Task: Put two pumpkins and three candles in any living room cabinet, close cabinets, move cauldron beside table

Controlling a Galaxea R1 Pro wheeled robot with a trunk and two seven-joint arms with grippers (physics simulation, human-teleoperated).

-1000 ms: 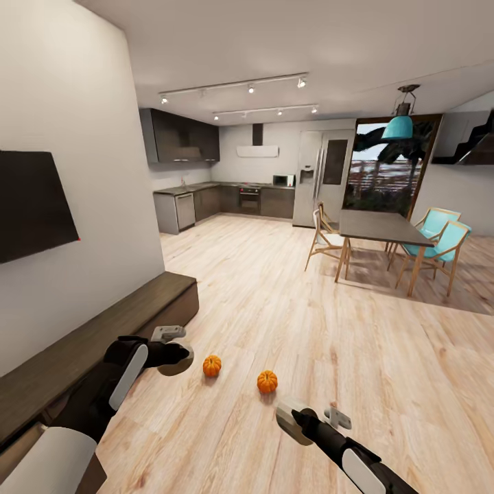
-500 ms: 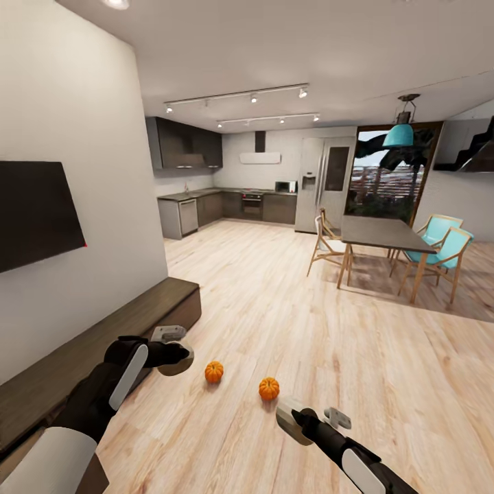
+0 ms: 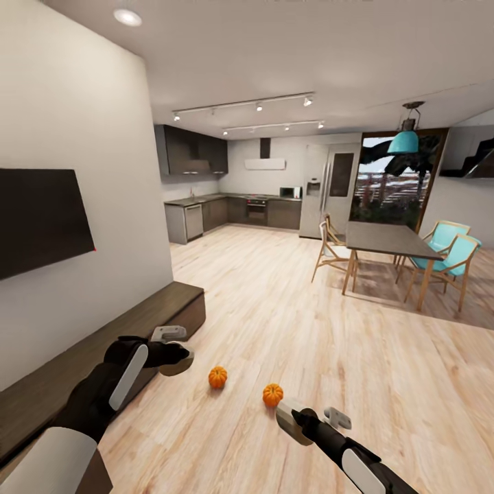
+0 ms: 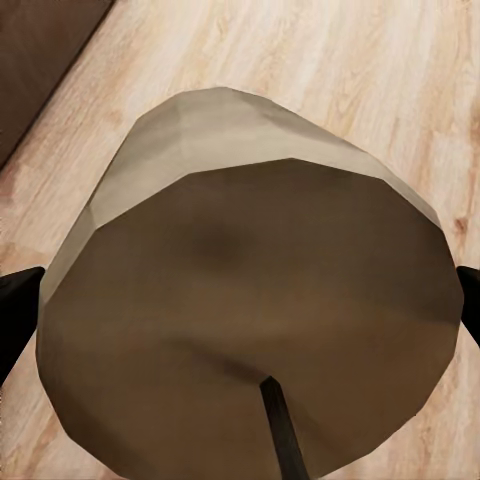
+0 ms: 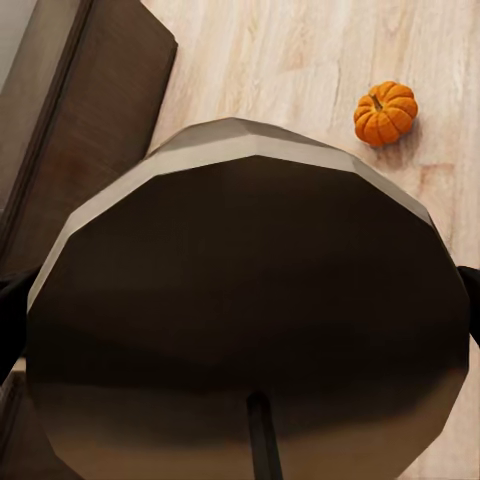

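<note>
Nearest, at five o'clock, the right gripper point(image 3: 307, 423) clamps a stubby grey-beige candle point(image 5: 250, 320); at nine o'clock the left gripper point(image 3: 173, 350) grips another point(image 4: 250, 290). Two ribbed orange pumpkins point(image 3: 217, 377) point(image 3: 272, 394) lie on the floor at twelve o'clock. The long dark-brown cabinet point(image 3: 103, 343) runs at ten o'clock, a drawer at its near end pulled out. Approach squarely, leaving the open drawer room.

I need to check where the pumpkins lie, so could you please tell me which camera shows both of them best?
The head view: both pumpkins sit apart on the wooden floor. The right wrist view catches one pumpkin beyond the candle it holds.
</note>
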